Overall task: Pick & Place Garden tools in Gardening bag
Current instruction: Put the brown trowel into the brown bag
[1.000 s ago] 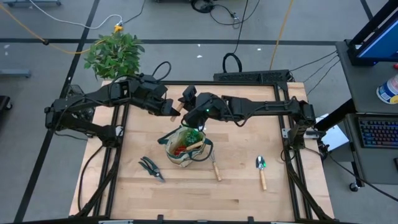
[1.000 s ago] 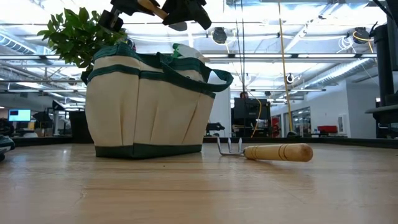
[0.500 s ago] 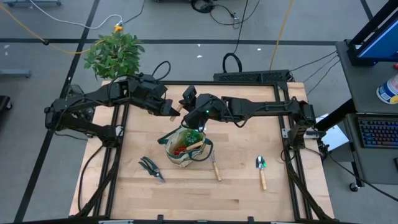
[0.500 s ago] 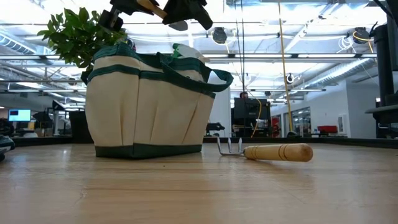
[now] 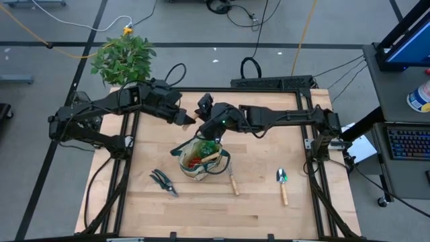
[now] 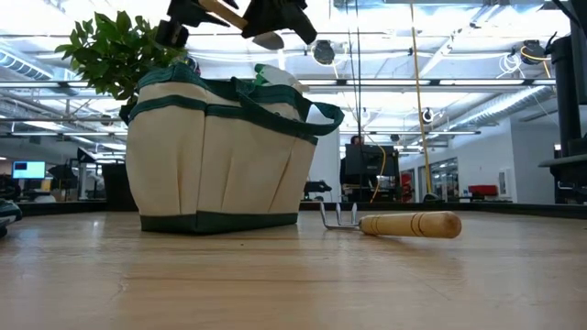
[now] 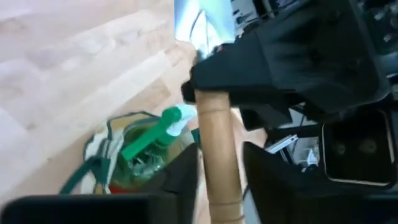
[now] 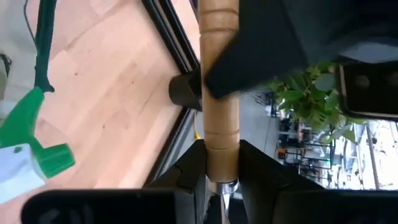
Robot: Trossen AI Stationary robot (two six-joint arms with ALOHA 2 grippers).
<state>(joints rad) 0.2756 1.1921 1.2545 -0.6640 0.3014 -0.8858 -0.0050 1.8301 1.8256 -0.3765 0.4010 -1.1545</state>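
Observation:
A wooden-handled silver trowel (image 7: 214, 124) hangs in the air above the beige, green-trimmed gardening bag (image 5: 201, 163), between my two grippers. My right gripper (image 8: 221, 168) is shut on it, above the bag's far rim (image 5: 201, 114). My left gripper (image 7: 221, 177) stands just to the left (image 5: 184, 118), its fingers on either side of the handle's free end with a narrow gap on one side. The green spray bottle (image 7: 152, 134) and something red lie inside the bag. The bag stands on its flat bottom (image 6: 220, 156). My right gripper pinches the trowel's wooden handle (image 8: 221, 140) between its two fingers, at the end next to the metal collar and blade. The trowel is lifted clear above the bag, tilted, its blade (image 6: 268, 38) the lower end. Whether my left gripper's fingers touch the handle, I cannot tell.
On the table lie a wooden-handled rake (image 5: 232, 180) right of the bag, a second trowel (image 5: 282, 183) farther right, and black pruning shears (image 5: 163, 181) left of the bag. The potted plant (image 5: 124, 57) stands at the far left corner.
My left gripper has opened a little, almost without moving from its place. The trowel stays with my right gripper above the bag.

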